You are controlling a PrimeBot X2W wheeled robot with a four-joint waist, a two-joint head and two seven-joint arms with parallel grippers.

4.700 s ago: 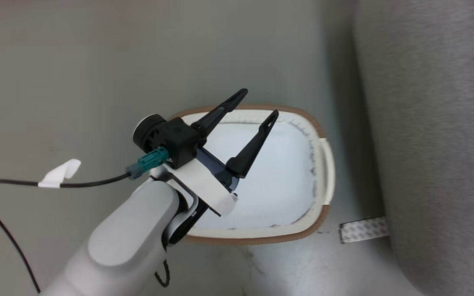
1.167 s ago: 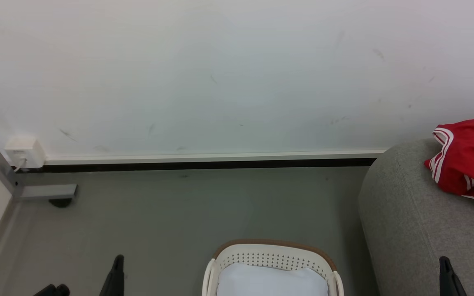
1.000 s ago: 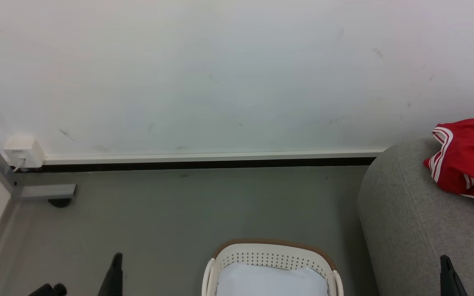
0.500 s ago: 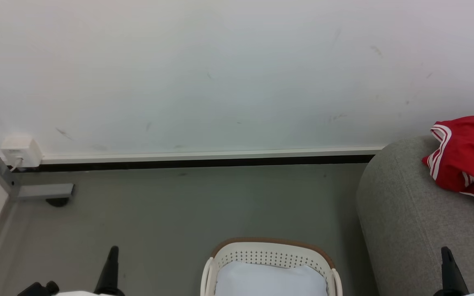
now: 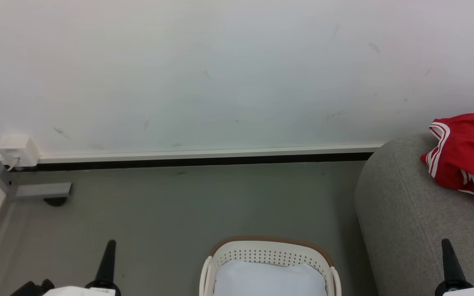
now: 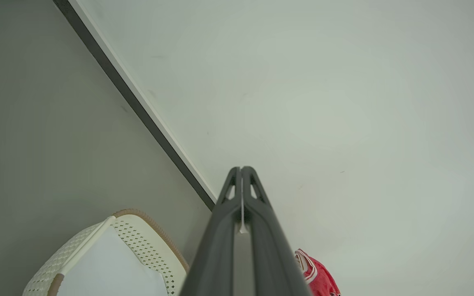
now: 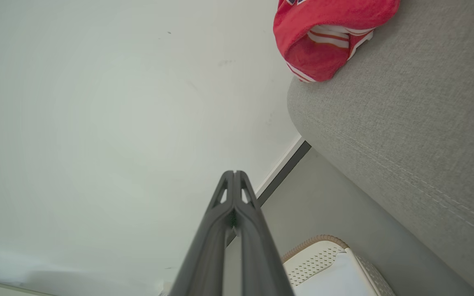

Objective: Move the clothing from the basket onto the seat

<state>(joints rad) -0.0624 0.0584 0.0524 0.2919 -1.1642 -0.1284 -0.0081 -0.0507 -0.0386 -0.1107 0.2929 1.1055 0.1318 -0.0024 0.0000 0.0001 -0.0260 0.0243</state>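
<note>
You have the red sleeveless jersey with striped trim (image 5: 463, 158) crumpled on the light-grey upholstered seat (image 5: 405, 230), at the right edge of the head view.

At the bottom centre you see the cream perforated plastic basket with the brown rim (image 5: 270, 241) on the grey floor (image 5: 179, 205), just beside the seat, with a plain white cloth (image 5: 270, 279) inside. Your left gripper (image 6: 241, 169) has its two dark fingers pressed together on nothing. Your right gripper (image 7: 234, 172) is closed and empty the same way. In the head view they rise at the lower corners, well apart from the jersey.
</note>
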